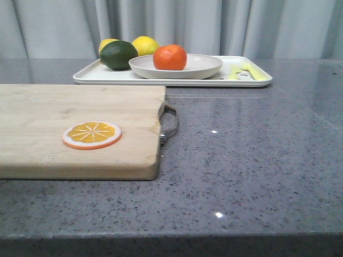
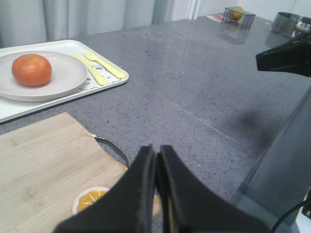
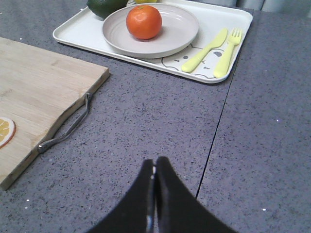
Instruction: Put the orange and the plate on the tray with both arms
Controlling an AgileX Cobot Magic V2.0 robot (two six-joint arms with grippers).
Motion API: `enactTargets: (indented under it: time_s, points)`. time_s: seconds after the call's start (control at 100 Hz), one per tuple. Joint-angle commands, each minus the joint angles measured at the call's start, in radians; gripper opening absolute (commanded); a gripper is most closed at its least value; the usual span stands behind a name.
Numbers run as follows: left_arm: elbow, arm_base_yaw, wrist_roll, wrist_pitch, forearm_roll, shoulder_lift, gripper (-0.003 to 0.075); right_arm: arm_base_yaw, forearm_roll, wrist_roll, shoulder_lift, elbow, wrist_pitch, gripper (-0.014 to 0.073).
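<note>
The orange (image 1: 170, 57) sits on the off-white plate (image 1: 206, 67), and the plate rests on the white tray (image 1: 96, 74) at the back of the table. The orange (image 2: 31, 70), plate (image 2: 68, 77) and tray (image 2: 116, 75) show in the left wrist view, and the orange (image 3: 144, 22), plate (image 3: 180, 34) and tray (image 3: 77, 31) in the right wrist view. My left gripper (image 2: 156, 150) is shut and empty above the cutting board's near corner. My right gripper (image 3: 155, 162) is shut and empty over bare table, well short of the tray. Neither gripper shows in the front view.
A wooden cutting board (image 1: 53, 118) with a metal handle (image 1: 169, 126) lies front left, an orange slice disc (image 1: 91, 134) on it. A dark green fruit (image 1: 118, 54) and two lemons (image 1: 145, 45) sit on the tray's left end. Yellow-green plastic cutlery lies on its right end.
</note>
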Motion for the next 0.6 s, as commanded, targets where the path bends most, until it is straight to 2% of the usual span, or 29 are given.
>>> enactTargets:
  time_s: [0.0, 0.36, 0.59]
  points:
    - [-0.026, 0.001, 0.004, -0.079, -0.016, 0.002, -0.002, 0.0, 0.0, -0.01, -0.001, -0.024, -0.077, -0.0039]
    - [-0.026, 0.011, 0.004, -0.088, 0.002, 0.032, -0.002, 0.0, 0.0, -0.01, -0.001, -0.024, -0.077, -0.0039]
    - [-0.014, 0.189, 0.004, -0.116, 0.075, 0.001, -0.002, 0.0, 0.0, -0.01, -0.001, -0.024, -0.077, -0.0039]
